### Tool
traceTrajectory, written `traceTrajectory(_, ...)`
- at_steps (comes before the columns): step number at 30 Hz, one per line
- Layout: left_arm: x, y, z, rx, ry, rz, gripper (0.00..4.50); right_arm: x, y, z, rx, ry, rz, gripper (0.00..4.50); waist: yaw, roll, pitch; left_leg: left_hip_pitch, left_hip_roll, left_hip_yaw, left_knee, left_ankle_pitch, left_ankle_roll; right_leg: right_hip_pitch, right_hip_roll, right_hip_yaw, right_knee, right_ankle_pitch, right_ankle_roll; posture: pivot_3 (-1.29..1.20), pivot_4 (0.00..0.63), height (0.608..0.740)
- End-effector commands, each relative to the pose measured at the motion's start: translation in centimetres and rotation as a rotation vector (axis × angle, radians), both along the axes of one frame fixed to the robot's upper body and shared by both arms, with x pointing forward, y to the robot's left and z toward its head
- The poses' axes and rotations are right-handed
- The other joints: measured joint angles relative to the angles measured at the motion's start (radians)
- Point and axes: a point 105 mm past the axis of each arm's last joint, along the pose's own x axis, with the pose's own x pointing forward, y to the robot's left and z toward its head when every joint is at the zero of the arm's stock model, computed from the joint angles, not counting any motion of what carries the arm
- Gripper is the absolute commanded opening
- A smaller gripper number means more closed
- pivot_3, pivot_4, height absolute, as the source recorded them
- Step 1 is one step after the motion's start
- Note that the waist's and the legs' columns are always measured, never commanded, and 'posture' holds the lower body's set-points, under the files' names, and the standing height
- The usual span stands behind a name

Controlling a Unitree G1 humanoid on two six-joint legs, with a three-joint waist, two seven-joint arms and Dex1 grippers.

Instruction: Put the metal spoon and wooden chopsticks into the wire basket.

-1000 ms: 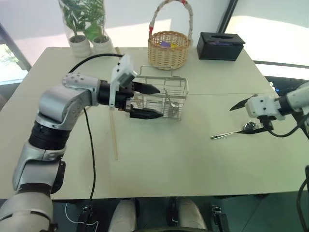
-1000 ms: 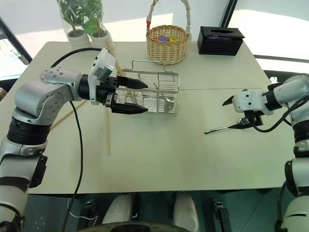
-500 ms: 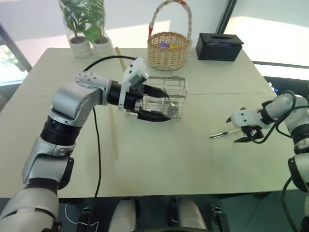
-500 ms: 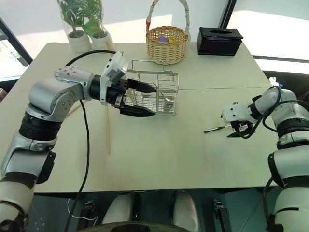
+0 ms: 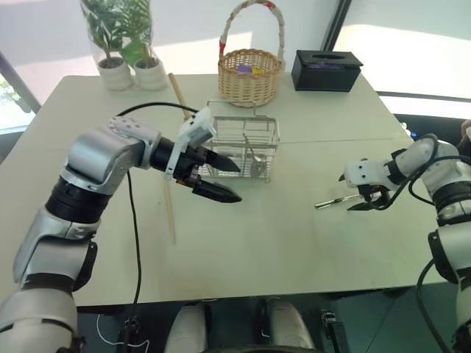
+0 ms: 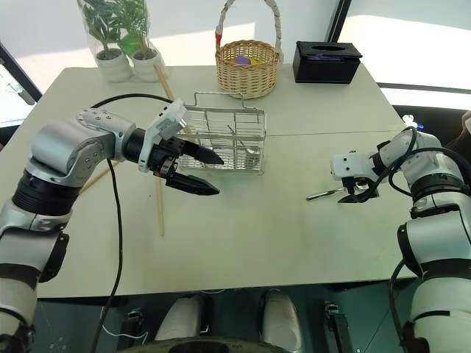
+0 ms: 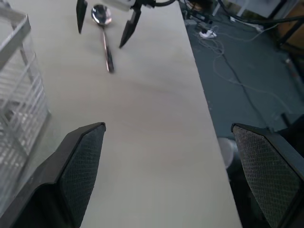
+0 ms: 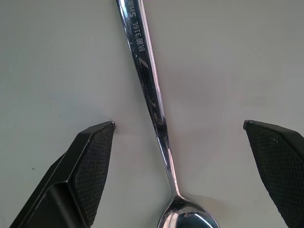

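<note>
On the pale surface (image 5: pixel 243 243), the silver wire basket (image 5: pixel 243 147) is sitting near the middle with the left gripper (image 5: pixel 221 180) hovering spread apart just in front of it, while pale wooden chopsticks (image 5: pixel 170 213) are lying beside it. Toward the right edge, the right gripper (image 8: pixel 180 166) is straddling the shiny metal spoon (image 8: pixel 152 109), fingers apart and not clamping. Engraved lettering reading "316L" is showing on its thin handle.

A bright office-like room: pale table (image 5: pixel 294 243), potted plants (image 5: pixel 121 44), tissue box (image 5: pixel 326 70), floor cables (image 7: pixel 228 61).
</note>
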Motion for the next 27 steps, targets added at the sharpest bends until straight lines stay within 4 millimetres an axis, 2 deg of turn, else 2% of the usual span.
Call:
traceTrajectory(1, 0.2, 0.1, 0.2, 0.01, 0.012, 0.005, 4.48, 0.3, 0.5, 0.7, 0.031, -0.022, 0.008, 4.5, 0.0, 0.0, 0.0, 0.0, 0.0, 0.0, 0.0, 0.0, 0.0, 0.0, 0.0, 0.0, 0.0, 0.0, 0.0, 0.0, 0.15, 0.712)
traceTrajectory(3, 0.1, 0.1, 0.0, 0.012, 0.005, -0.006, 4.48, 0.2, 0.5, 0.6, 0.033, -0.011, 0.012, 4.5, 0.001, 0.0, 0.0, 0.0, 0.0, 0.0, 0.0, 0.0, 0.0, 0.0, 0.0, 0.0, 0.0, 0.0, 0.0, 0.0, 0.15, 0.712)
traceTrajectory(6, 0.0, -0.2, 0.0, 0.002, -0.003, -0.014, 4.5, 0.0, 0.4, 0.7, 0.036, 0.0, 0.013, 3.68, 0.002, 0.0, 0.0, 0.0, 0.0, 0.0, 0.0, 0.0, 0.0, 0.0, 0.0, 0.0, 0.0, 0.0, 0.0, 0.0, 0.15, 0.712)
traceTrajectory(13, 0.2, -0.5, 0.9, -0.03, -0.02, -0.011, 4.5, -0.2, 0.3, 0.7, 0.038, 0.015, 0.014, 0.1, 0.003, 0.0, 0.0, 0.0, 0.0, 0.0, 0.0, 0.001, -0.001, 0.0, 0.0, 0.001, 0.0, 0.0, 0.0, 0.0, 0.15, 0.712)
traceTrajectory(24, 0.8, -0.5, 1.7, -0.049, -0.048, 0.005, 4.5, -0.4, 0.4, 0.3, 0.054, 0.026, 0.012, 0.04, 0.004, 0.0, 0.0, 0.0, 0.0, 0.001, 0.0, 0.001, -0.002, 0.0, 0.0, 0.001, 0.0, 0.0, 0.0, 0.0, 0.15, 0.712)
traceTrajectory(27, 1.0, -0.2, 1.9, -0.057, -0.071, 0.023, 4.5, 0.1, 0.7, 1.0, 0.076, -0.036, 0.027, 0.04, 0.004, 0.0, 0.0, 0.0, 0.0, 0.001, 0.0, 0.001, -0.002, 0.0, 0.0, 0.001, 0.0, 0.0, 0.0, 0.0, 0.15, 0.712)
